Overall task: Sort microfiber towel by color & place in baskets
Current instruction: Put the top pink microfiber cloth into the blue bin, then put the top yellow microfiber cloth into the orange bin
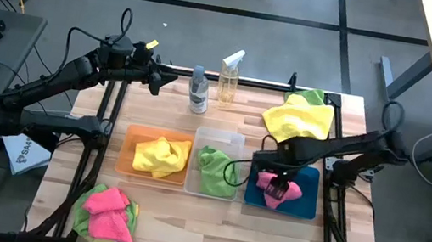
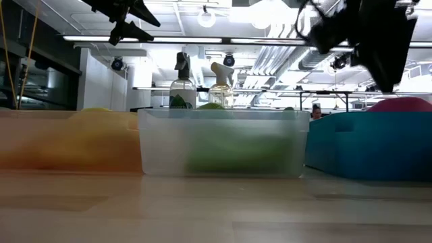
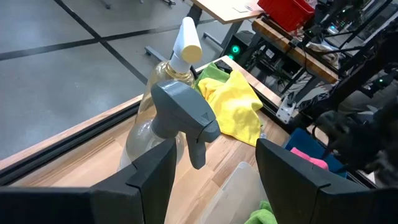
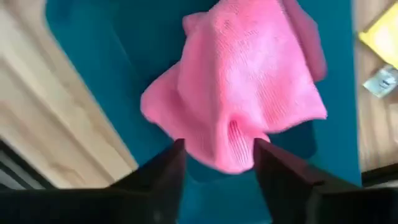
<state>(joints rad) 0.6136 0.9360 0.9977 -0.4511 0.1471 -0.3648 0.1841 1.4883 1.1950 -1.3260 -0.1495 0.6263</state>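
My right gripper [image 1: 274, 188] [image 4: 217, 165] hangs open over the blue basket [image 1: 306, 207]. Its fingers stand on either side of a hot pink towel [image 4: 242, 81] that lies on the basket's floor. The orange basket [image 1: 132, 138] holds a yellow towel [image 1: 161, 156], and the clear basket [image 1: 218, 136] holds a lime green one [image 1: 215, 172]. A pink towel on a green one [image 1: 108, 212] lies at the near left of the table. A yellow and green heap [image 1: 298, 116] lies at the far right. My left gripper [image 1: 158, 78] [image 3: 216, 168] is open in the air near the far edge. My right gripper comes from above, pointing down, with its open fingers [image 4: 168, 171] on either side of a puckered fold [image 4: 233, 134] at the pink towel's edge. I cannot tell whether they touch it. The towel lies on the blue basket's floor.
Two spray bottles [image 1: 198, 91] [image 1: 229, 76] stand at the far edge, right in front of my left gripper. The three baskets sit side by side across the table's middle. Bare wood [image 1: 216, 233] shows along the near edge.
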